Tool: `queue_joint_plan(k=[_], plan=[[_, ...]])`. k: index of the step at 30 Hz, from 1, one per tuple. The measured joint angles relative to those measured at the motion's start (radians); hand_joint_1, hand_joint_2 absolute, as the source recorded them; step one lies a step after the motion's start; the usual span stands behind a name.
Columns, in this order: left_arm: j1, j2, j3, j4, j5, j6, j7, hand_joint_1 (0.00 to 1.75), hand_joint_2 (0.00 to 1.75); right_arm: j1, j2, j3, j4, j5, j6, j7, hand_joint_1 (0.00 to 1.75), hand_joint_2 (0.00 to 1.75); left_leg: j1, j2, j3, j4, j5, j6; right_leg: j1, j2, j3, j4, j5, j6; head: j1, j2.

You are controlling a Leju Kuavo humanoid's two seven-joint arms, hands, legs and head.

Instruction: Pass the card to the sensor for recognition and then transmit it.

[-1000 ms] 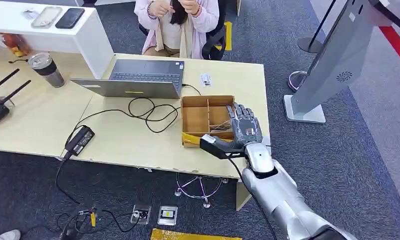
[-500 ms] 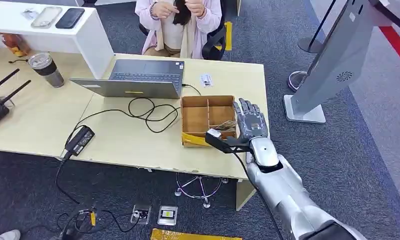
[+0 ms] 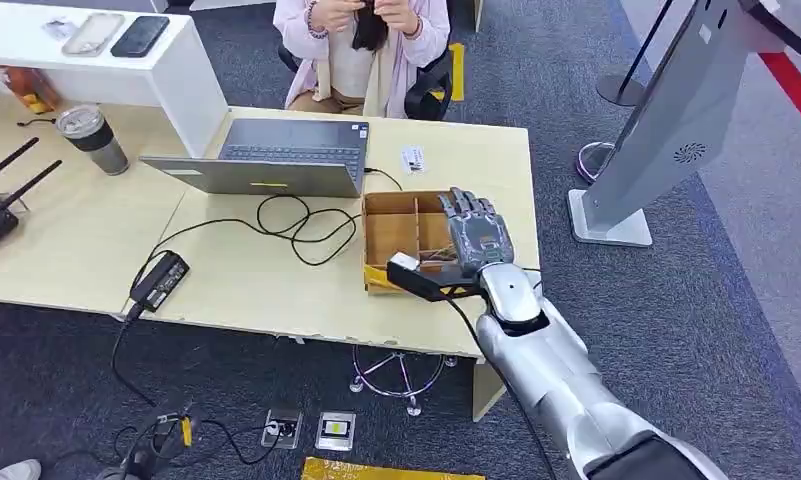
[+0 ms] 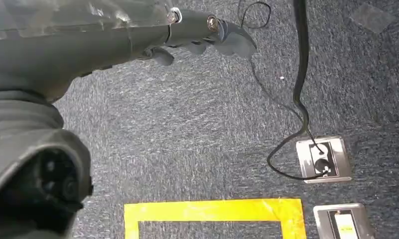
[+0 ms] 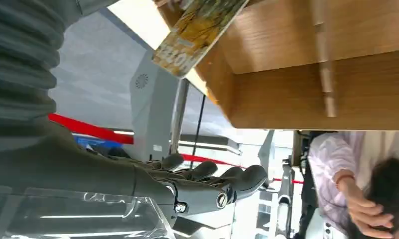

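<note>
The right hand hides part of the box; the card is cut off by the frame edge in the right wrist view.

You have the divided box on the desk near its right end, with the right hand over the box's right compartments and the card lying in the box just beside that hand. To the box's left a cable loops across the desk, with the laptop behind it and a person seated beyond the desk's far edge. To the right of the desk, the sensor stand rises from the floor, and the left hand hangs above the carpet near a floor socket.
</note>
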Motion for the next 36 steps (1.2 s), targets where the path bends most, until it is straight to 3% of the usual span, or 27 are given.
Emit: queue_joint_plan(k=[8, 36], plan=[[-0.001, 0.0, 0.014, 0.0, -0.008, -0.001, 0.0, 0.0, 0.0, 0.005, 0.042, 0.007, 0.0, -0.004, 0.017, -0.005, 0.0, 1.75, 0.0, 0.0, 0.0, 0.0, 0.0, 0.0, 0.0, 0.0, 0.0, 0.0, 0.0, 0.0, 0.0, 0.0], [-0.004, 0.0, 0.055, 0.0, -0.046, 0.0, 0.0, 0.0, 0.0, 0.007, 0.041, 0.013, 0.018, -0.032, 0.037, 0.036, 0.0, 1.75, 0.0, 0.0, 0.0, 0.0, 0.0, 0.0, 0.0, 0.0, 0.0, 0.0, 0.0, 0.0, 0.0, 0.0]])
